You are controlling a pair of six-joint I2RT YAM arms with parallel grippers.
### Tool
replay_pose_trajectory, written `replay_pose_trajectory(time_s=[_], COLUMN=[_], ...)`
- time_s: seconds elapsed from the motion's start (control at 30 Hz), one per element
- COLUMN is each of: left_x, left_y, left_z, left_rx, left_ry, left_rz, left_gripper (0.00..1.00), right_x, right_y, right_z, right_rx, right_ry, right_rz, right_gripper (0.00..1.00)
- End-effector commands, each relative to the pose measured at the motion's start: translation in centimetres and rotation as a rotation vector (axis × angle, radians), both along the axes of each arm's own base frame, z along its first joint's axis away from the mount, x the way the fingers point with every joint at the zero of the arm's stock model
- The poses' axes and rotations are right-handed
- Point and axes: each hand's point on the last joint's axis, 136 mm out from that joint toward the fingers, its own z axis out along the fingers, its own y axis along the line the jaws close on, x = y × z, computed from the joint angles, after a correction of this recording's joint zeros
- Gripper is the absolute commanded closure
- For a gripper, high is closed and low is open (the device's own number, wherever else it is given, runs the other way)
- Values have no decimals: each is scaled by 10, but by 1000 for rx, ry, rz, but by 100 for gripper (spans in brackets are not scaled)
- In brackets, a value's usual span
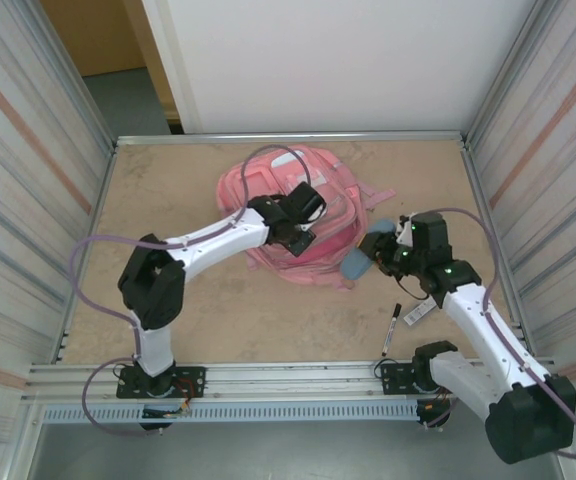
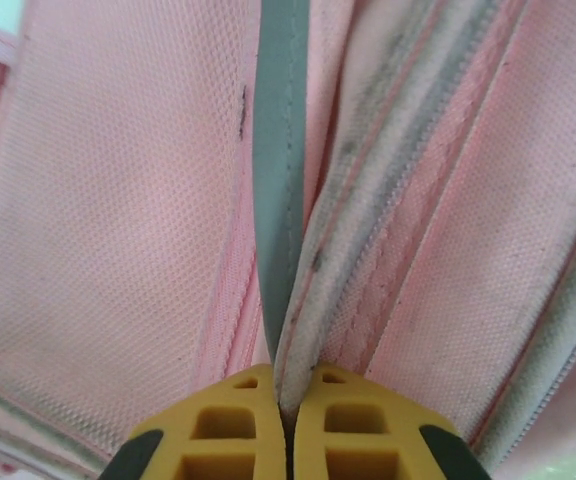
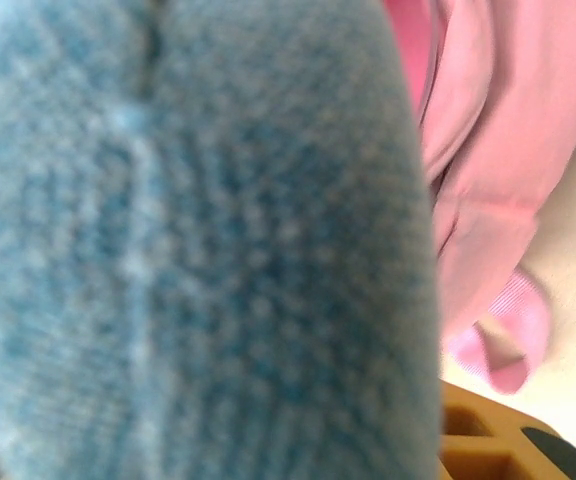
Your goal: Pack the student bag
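The student bag [image 1: 280,190], a large pink backpack, lies at the back middle of the table. My left gripper [image 1: 300,240] is at the bag's near edge. In the left wrist view its yellow fingers [image 2: 233,425] are shut on a grey-white zip edge [image 2: 313,300] of the pink fabric [image 2: 118,220], beside a grey strip [image 2: 280,150]. My right gripper [image 1: 376,248] is just right of the bag, shut on a soft blue pouch [image 1: 354,264]. The blue pouch [image 3: 188,250] is blurred close to the right wrist camera, with the pink bag [image 3: 498,150] behind it and one yellow finger [image 3: 488,440] showing.
A black-capped marker [image 1: 392,330] and a small white item [image 1: 420,312] lie on the table near the right arm. Metal rails edge the table, with corrugated walls close on both sides. Bare board lies in front of the bag.
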Motion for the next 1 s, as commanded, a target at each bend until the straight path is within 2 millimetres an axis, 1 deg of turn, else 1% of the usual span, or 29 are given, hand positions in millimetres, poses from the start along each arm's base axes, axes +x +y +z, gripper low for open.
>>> replay_pose_trajectory(time_s=[0.0,0.07,0.13,0.2,0.27,0.33,0.37,0.43,0.47,0.53,0.6,0.67,0.7,0.73,0.77,0.83,0.87,0.97], left_x=[2,4,2,-4,-7,-6,-7,-7,-6,-3,-1,-3,-4,-3,-1,3,4,5], left_y=[-15,-14,-14,-18,-24,-31,-35,-38,-37,-35,-34,-36,-36,-35,-33,-30,-28,-22], left_z=[90,113,130,144,152,159,165,171,173,176,179,182,181,180,177,176,173,169], left_rx=[-248,-307,-381,-456,-529,-633,-690,-749,-761,-772,-786,-797,-795,-791,-788,-797,-805,-812], left_ry=[-99,-134,-118,-91,-69,-6,41,102,111,94,90,97,96,91,85,81,95,108], left_rz=[-15,1,13,-3,-7,1,-4,-1,8,22,33,14,12,15,25,45,53,65], left_gripper=[100,100,100,100,100,100,100,100,100,100,100,100,100,100,100,100,100,100], right_x=[8,9,14,25,37,50,58,74,83,106,127,150,158,166,172,179,180,172], right_y=[15,21,28,37,46,56,60,68,73,81,97,118,123,126,126,122,115,103], right_z=[12,12,14,13,13,12,10,5,-3,-12,-15,-5,-3,-6,-13,-27,-38,-62], right_rx=[45,74,100,110,135,171,200,213,202,191,233,325,343,345,337,324,311,260], right_ry=[-44,-33,-33,-31,-22,-37,-21,-38,-39,-47,-33,-57,-72,-72,-61,-27,-4,69], right_rz=[3,7,7,8,4,-14,-53,-97,-116,-150,-143,-109,-107,-116,-125,-119,-124,-96], right_gripper=[63,62,61,61,60,59,58,58,58,58,58,57,54,48,43,37,35,33])
